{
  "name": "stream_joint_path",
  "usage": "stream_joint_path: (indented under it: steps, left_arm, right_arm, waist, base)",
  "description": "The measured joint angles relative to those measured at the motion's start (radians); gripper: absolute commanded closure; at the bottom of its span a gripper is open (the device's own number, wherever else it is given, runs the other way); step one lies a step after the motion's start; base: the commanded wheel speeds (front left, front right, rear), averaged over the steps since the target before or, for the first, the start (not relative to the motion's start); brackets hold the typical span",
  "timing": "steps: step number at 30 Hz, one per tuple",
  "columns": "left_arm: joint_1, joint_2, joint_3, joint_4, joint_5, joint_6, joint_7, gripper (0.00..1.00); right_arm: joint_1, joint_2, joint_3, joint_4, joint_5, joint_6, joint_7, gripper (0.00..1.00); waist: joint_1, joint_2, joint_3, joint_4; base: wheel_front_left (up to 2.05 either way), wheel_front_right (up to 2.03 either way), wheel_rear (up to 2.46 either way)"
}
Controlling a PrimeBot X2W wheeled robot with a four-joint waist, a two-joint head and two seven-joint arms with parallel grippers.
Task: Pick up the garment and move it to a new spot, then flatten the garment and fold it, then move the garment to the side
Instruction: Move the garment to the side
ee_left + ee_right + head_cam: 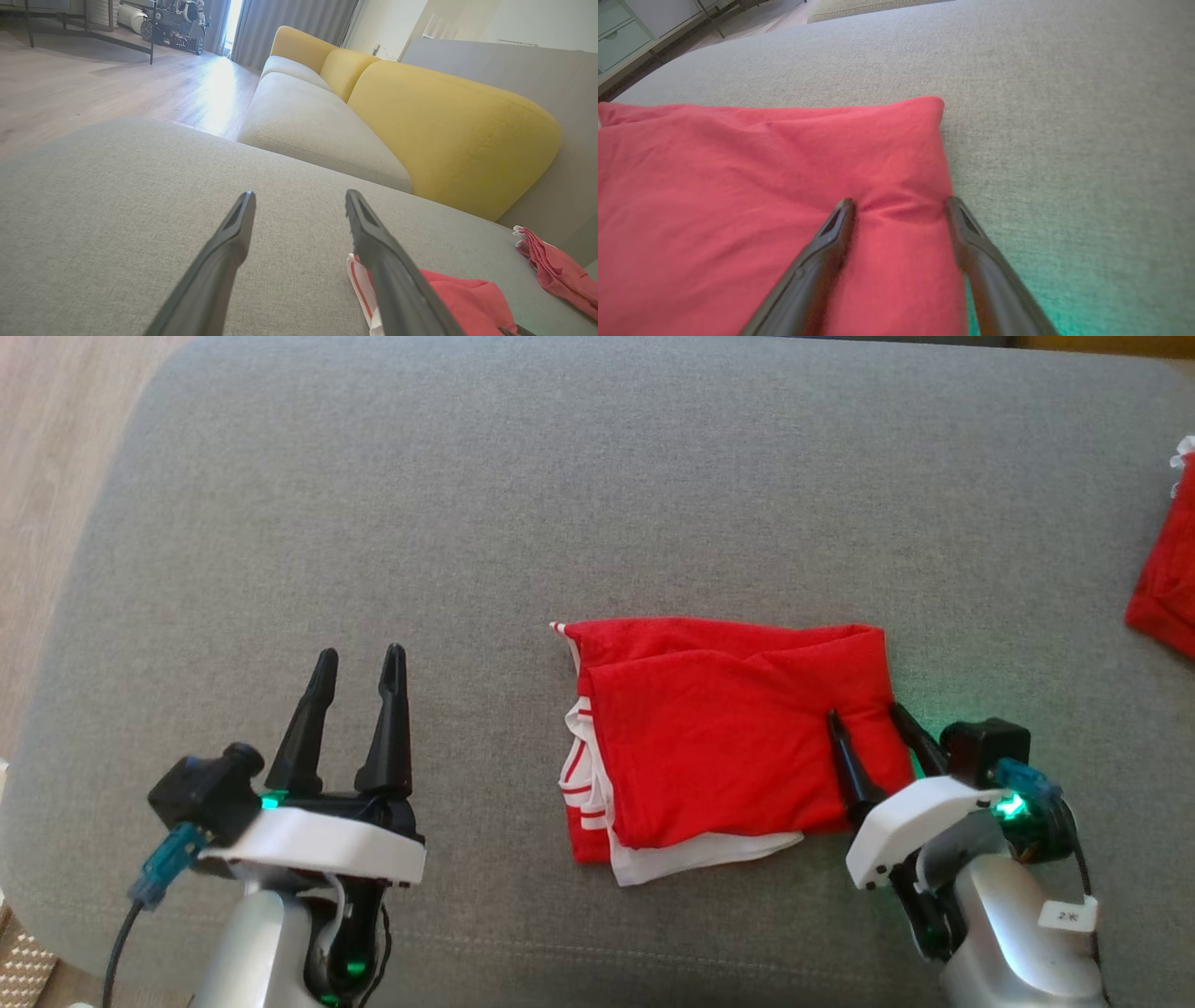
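One folded garment, centre | likely soft, light, layers slip | grip right edge through all layers | right fingers wide at that edge | left fingers wide, empty

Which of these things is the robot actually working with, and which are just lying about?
In the job: folded red garment; right gripper, open at its right edge; left gripper, open, apart from it.
Lying about: second red cloth, far right on the grey cushion; yellow sofa; wooden floor.
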Motion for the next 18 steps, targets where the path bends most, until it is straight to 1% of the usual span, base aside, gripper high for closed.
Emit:
stream_joint_path:
  steps: [3, 4, 5, 6, 13, 15, 18]
  left_arm:
    - [0.0, 0.0, 0.0, 0.0, 0.0, 0.0, 0.0, 0.0]
    - [0.0, 0.0, 0.0, 0.0, 0.0, 0.0, 0.0, 0.0]
    - [0.0, 0.0, 0.0, 0.0, 0.0, 0.0, 0.0, 0.0]
    - [0.0, 0.0, -0.001, 0.001, 0.0, 0.0, 0.0, 0.0]
    - [-0.001, 0.0, 0.001, 0.003, 0.0, 0.004, 0.0, 0.0]
    - [-0.001, 0.0, 0.003, 0.003, 0.0, 0.004, 0.0, 0.0]
    - [0.0, 0.0, 0.008, -0.002, 0.001, 0.004, 0.0, 0.0]
  right_arm:
    - [-0.008, 0.0, 0.0, 0.01, 0.0, 0.0, -0.001, 0.0]
    - [-0.01, 0.0, 0.002, 0.013, -0.001, 0.0, -0.001, 0.53]
    - [-0.012, 0.0, 0.004, 0.016, -0.005, 0.0, -0.001, 0.82]
    - [-0.016, 0.0, 0.006, 0.021, -0.015, 0.0, -0.001, 1.0]
    - [-0.027, -0.007, 0.028, 0.039, -0.076, 0.0, -0.016, 1.0]
    - [-0.031, -0.02, 0.038, 0.037, -0.106, 0.0, -0.026, 1.0]
    - [-0.052, -0.058, 0.062, 0.016, -0.162, 0.0, -0.037, 1.0]
  waist:
    - [0.0, 0.0, 0.001, -0.002]
    - [0.0, 0.0, 0.002, -0.003]
    - [0.0, 0.0, 0.003, -0.004]
    - [0.0, 0.0, 0.002, -0.005]
    - [0.0, 0.0, -0.01, -0.018]
    - [0.0, 0.0, -0.015, -0.026]
    - [0.0, 0.0, -0.017, -0.042]
  base:
    - [0.0, 0.0, 0.0]
    - [0.0, 0.0, 0.0]
    - [0.0, 0.0, 0.0]
    - [0.0, 0.0, 0.0]
    - [0.0, 0.0, 0.0]
    - [0.0, 0.0, 0.0]
    - [0.0, 0.0, 0.0]
